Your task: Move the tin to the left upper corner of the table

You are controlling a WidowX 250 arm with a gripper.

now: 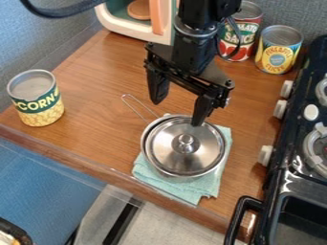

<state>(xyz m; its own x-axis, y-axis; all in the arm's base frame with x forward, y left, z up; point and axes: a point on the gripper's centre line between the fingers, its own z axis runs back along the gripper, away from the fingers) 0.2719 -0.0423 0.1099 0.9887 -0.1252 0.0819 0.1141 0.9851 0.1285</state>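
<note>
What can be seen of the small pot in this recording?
The small pot is shiny, silvery metal, its lid on, with a round knob in the lid's middle. A looped wire handle points toward the microwave-like toy at the back. It sits upright on a folded light-teal cloth near the counter's front edge, below the gripper.

- A broad lane of bare wood is left on the table (89,86) between the corn tin (36,103) and the lidded pot (184,148).
- This lane is narrowed by a wire handle (144,105) beside the pot, angled toward the upper left.
- Open wood is continued above the tin, up to the toy oven (127,27).
- The upper right is obstructed by the red can (239,43) and the yellow can (278,55).
- The right side is bounded by the black stove (290,184).
- The pot's rim is overlapped in view by one spread finger of the gripper (178,112).
</note>
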